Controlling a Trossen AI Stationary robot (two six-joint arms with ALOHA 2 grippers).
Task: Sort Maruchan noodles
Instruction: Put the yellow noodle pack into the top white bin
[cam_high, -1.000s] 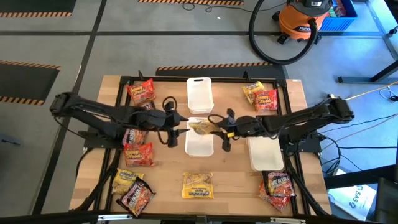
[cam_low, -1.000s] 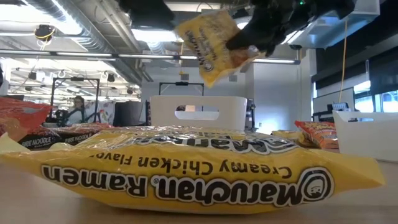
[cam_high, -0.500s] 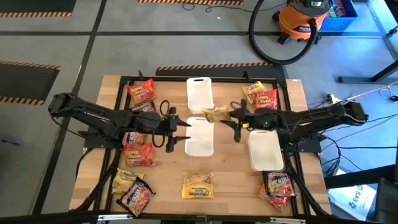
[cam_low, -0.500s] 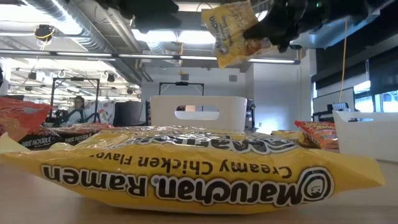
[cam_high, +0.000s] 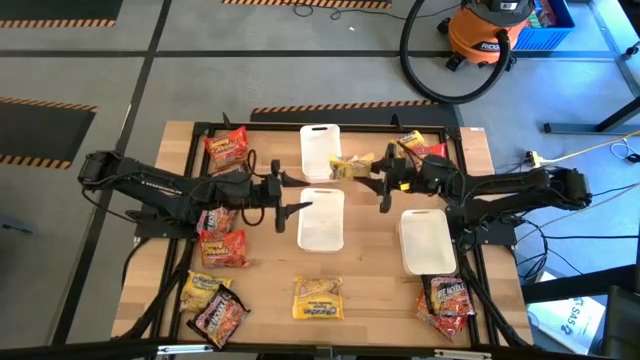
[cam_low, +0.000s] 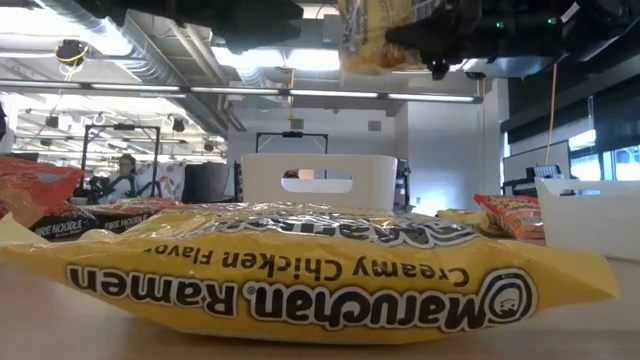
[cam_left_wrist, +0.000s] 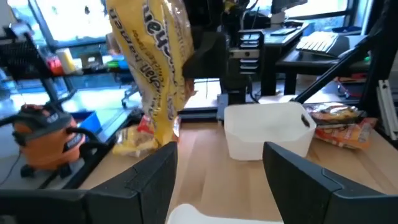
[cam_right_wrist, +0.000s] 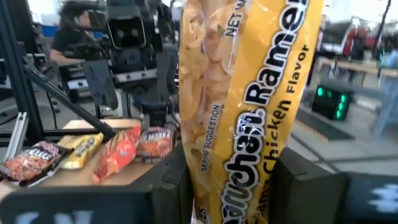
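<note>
My right gripper (cam_high: 378, 180) is shut on a yellow Maruchan packet (cam_high: 351, 166) in the air by the far white tray's (cam_high: 320, 150) near right corner. That packet shows high up in the low view (cam_low: 375, 35) and fills the right wrist view (cam_right_wrist: 249, 93). My left gripper (cam_high: 293, 201) hovers open over the middle tray's (cam_high: 322, 222) left rim and touches nothing; its wrist view shows the packet (cam_left_wrist: 155, 62) ahead of it. Other packets lie flat on the table: red (cam_high: 227, 147), red (cam_high: 222, 248), yellow (cam_high: 318, 298), and a large yellow one in the foreground (cam_low: 300, 270). My right gripper pinches the yellow packet between its two fingers (cam_right_wrist: 171, 186), at one end of the packet (cam_right_wrist: 227, 180). The fingers come level from the table's right side. The packet is lifted clear and sticks out past the fingertips toward the left.
A third white tray (cam_high: 427, 240) stands on the right. More packets lie at the far right (cam_high: 418, 150), near right (cam_high: 448, 298) and near left (cam_high: 212, 303). My left arm crosses over a dark packet (cam_high: 214, 216). An orange shop vacuum (cam_high: 490, 35) stands beyond the table.
My right gripper has carried the yellow packet up and away from over the middle tray toward the far edge and somewhat right, to beside the far tray. The packet has risen in the low view. My left gripper has drifted slightly rightward toward the middle tray.
</note>
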